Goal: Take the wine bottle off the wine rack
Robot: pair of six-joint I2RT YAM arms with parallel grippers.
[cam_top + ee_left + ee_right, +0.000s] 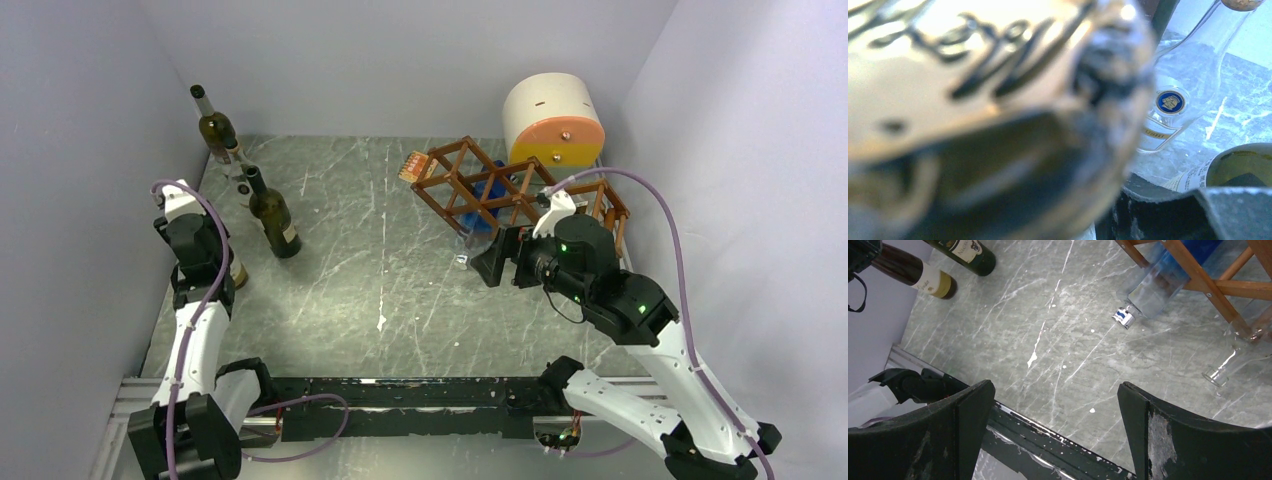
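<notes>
Wine bottle (1150,290), clear glass in the wine rack (1193,271), looks heavy, slick and breakable, so grip its protruding neck; right gripper (1055,390) gapes empty, left gripper (222,268) clasps a dark bottle (928,280).

A gray marbled table (400,290) is seen. On it are set a brown wine rack (480,185), a standing green bottle (272,215) and a round drum (553,122).

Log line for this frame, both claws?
left claw: shut on dark glass bottle with cream label | right claw: open, hovering short of reddish-brown lattice wine rack | clear blue-labelled glass bottle: in rack, neck out
</notes>
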